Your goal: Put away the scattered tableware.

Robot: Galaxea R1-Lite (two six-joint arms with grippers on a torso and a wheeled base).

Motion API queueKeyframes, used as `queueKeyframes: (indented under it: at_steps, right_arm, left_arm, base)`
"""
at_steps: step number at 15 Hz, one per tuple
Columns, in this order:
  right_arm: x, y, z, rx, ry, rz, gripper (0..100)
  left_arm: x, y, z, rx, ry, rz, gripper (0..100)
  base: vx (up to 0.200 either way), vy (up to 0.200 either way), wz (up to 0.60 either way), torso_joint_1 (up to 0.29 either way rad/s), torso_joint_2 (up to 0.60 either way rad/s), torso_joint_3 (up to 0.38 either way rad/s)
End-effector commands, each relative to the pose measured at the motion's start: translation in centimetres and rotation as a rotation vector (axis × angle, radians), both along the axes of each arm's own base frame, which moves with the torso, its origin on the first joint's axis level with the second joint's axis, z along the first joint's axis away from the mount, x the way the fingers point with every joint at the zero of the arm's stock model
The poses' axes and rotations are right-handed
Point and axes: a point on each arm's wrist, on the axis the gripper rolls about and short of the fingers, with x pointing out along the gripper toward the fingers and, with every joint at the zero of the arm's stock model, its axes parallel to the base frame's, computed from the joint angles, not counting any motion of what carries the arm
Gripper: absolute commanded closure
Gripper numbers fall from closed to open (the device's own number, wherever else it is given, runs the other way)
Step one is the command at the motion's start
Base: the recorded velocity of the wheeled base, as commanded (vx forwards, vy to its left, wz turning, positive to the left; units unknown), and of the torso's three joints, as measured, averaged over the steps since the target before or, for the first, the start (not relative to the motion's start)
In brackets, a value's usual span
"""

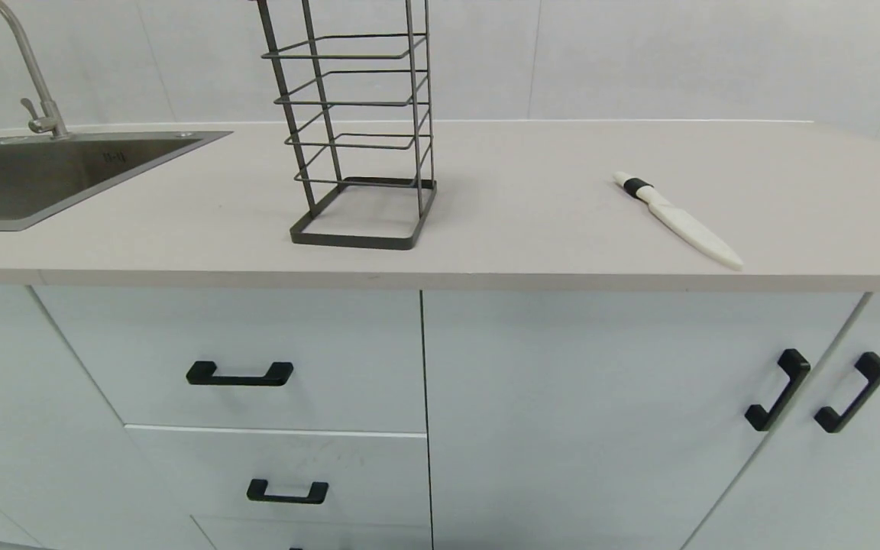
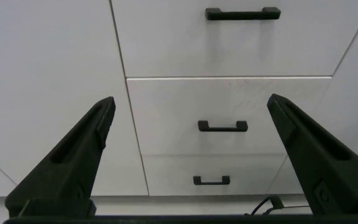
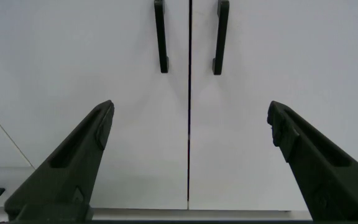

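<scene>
A white knife (image 1: 677, 219) with a black band near its handle end lies flat on the grey countertop (image 1: 532, 206), right of centre, tip toward the front edge. A dark wire rack (image 1: 360, 137) with several tiers stands upright left of it, with nothing in it. My left gripper (image 2: 191, 102) is open and faces the white drawer fronts below the counter. My right gripper (image 3: 191, 106) is open too, facing two closed cabinet doors. Neither holds anything.
A steel sink (image 1: 43, 172) with a tap (image 1: 27, 69) is set into the counter at far left. Drawers with black handles (image 1: 240, 373) sit below the rack; cabinet doors with black handles (image 1: 778, 389) are at the right. A tiled wall backs the counter.
</scene>
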Motion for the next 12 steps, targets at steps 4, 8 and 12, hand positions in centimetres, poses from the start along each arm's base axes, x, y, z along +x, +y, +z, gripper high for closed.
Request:
queueKeyframes:
  at_steps: [4,8,12]
  right_arm:
    - [0.01,0.0,0.01,0.001,0.001,0.002,0]
    - [0.01,0.0,0.01,0.001,0.001,0.002,0]
    - [0.01,0.0,0.01,0.001,0.001,0.0,0]
  left_arm:
    - [0.01,0.01,0.01,0.0,0.001,0.003,0]
    - [0.01,0.01,0.01,0.0,0.001,0.004,0]
    - [0.01,0.01,0.01,0.0,0.001,0.004,0]
  base:
    - [0.0,0.0,0.0,0.0,0.0,0.0]
    - [0.0,0.0,0.0,0.026,-0.07,-0.05]
    - [0.0,0.0,0.0,0.144,-0.3,-0.26]
